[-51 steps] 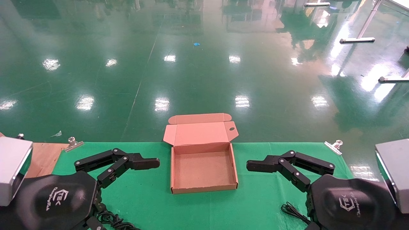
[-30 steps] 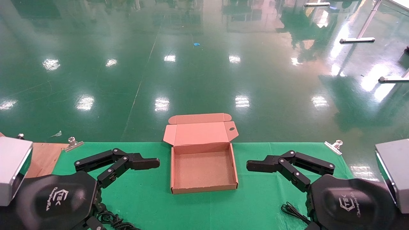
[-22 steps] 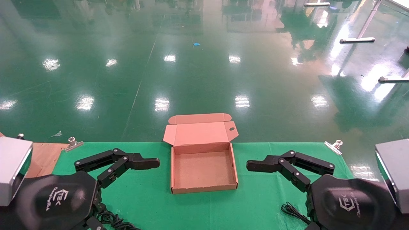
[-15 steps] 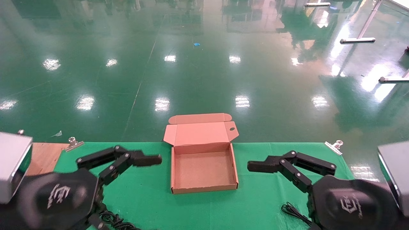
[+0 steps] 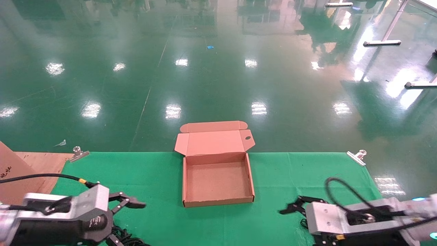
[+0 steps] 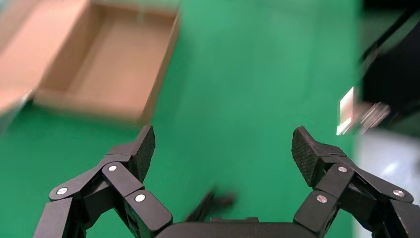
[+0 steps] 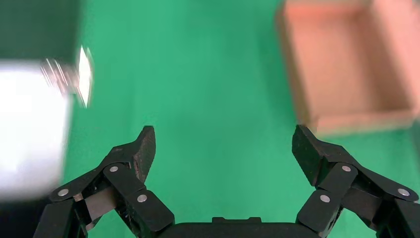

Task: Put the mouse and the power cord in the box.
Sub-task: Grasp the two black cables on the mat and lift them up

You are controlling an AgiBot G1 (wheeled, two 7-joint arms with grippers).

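Green cloth (image 5: 153, 171), shallow brown box (image 5: 217, 197), seemingly empty.

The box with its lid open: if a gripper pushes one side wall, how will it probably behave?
The box looks like thin, empty cardboard, so it would probably slide on the green cloth rather than resist. Its low walls may flex. The raised lid could wobble on its hinge.

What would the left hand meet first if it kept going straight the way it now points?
Probably the cloth. The left hand, open above the green cloth, points slantwise down at the bare cloth beside the box. Nothing else shows between them, though depth is hard to judge.
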